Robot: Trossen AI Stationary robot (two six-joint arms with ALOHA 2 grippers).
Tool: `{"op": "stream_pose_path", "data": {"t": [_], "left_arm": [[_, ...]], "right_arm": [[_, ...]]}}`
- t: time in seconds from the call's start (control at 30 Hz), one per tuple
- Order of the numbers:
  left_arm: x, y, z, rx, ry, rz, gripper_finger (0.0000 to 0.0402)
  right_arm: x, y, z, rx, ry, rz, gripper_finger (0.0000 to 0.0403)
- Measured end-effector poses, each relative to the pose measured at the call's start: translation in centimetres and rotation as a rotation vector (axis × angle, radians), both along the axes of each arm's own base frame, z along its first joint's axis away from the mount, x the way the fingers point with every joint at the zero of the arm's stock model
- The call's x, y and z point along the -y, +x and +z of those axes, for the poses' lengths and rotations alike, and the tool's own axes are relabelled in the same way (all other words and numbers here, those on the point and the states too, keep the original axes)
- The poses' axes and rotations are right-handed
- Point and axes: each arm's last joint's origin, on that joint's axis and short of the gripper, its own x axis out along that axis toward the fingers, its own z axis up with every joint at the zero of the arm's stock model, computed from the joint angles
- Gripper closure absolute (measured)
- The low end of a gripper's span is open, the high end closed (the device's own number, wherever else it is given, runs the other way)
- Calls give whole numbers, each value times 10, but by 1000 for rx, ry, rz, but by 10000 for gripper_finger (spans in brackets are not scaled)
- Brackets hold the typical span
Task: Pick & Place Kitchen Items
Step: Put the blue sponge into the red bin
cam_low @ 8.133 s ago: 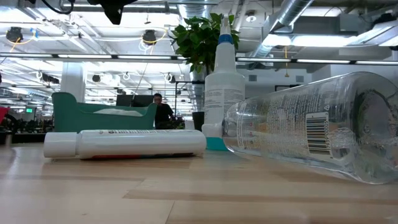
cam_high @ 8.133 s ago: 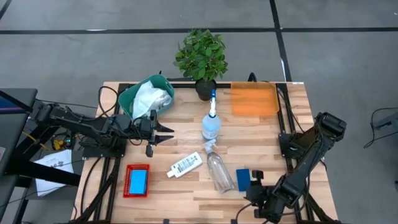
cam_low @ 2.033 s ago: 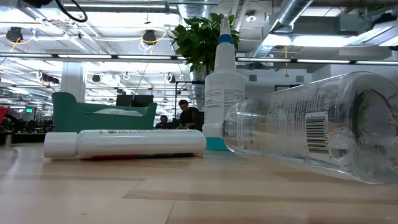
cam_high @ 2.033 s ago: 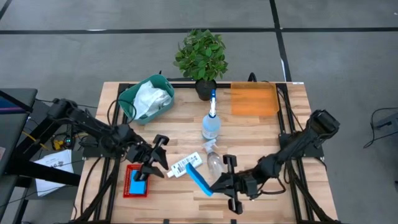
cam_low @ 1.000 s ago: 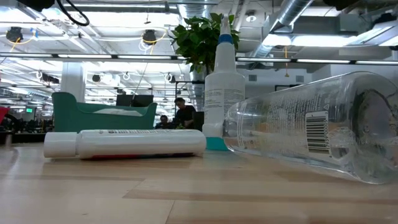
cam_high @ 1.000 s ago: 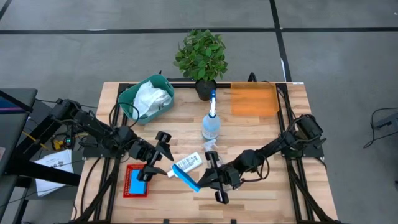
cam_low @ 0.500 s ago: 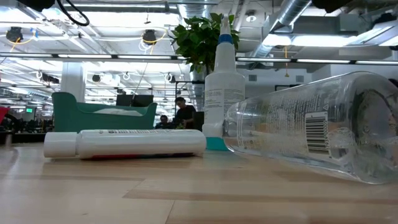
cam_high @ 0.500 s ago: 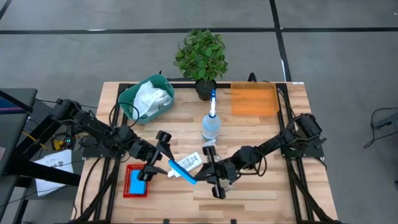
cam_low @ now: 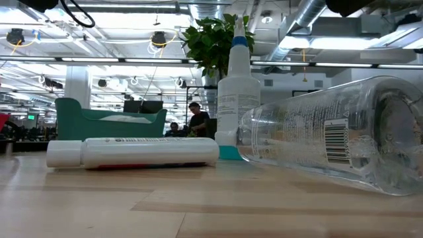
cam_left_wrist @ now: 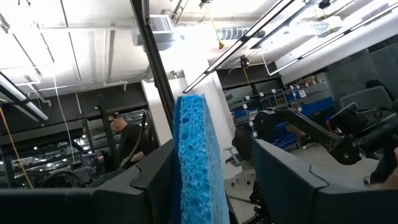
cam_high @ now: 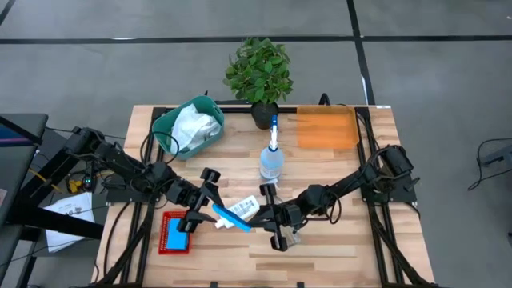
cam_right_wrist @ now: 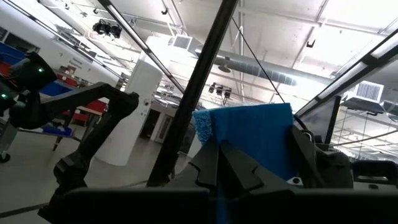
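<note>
Behind the wooden table (cam_high: 336,172) stretches an open workshop with bright ceiling lights, and a person (cam_low: 197,119) stands far back among the desks.

Over the front middle of the table, the blue sponge (cam_high: 231,217) is held up in the air between the two arms. The right gripper (cam_high: 254,218) is clamped shut on one end of it, fingers pinched tight on the blue foam. The left gripper (cam_high: 210,210) has its jaws set around the other end, one dark finger on each side of the sponge; from where I stand I cannot tell whether they press on it or stand just clear. From the left wrist the sponge (cam_left_wrist: 198,162) rises edge-on between that arm's fingers.

Just under and beside the sponge lies the small white labelled bottle (cam_high: 242,210) on its side. Near it, mostly under the right arm, a clear spray bottle (cam_low: 330,135) lies on its side too. The other spray bottle (cam_high: 272,157), with a blue tip, stands upright toward the table's middle.

At the front left a red tray (cam_high: 166,218) holds a second blue sponge (cam_high: 174,234). At the back left a green basin (cam_high: 167,126) holds the white cloth (cam_high: 192,126). A leafy plant (cam_high: 258,69) in a black pot stands at the back edge, with an orange tray (cam_high: 326,128) to its right.
</note>
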Motion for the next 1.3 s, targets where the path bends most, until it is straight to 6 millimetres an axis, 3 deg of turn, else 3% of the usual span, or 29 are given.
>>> {"op": "stream_pose_path", "data": {"t": [0.5, 0.67, 1.3], "left_arm": [[-4, 1, 0, 1, 0, 14, 316], [-4, 1, 1, 4, -7, 35, 334], [-5, 2, 1, -6, -28, 83, 268]], "right_arm": [[-1, 0, -1, -9, -1, 3, 403], [-1, 0, -1, -9, -2, 4, 403], [-8, -3, -1, 3, -29, -29, 403]]}}
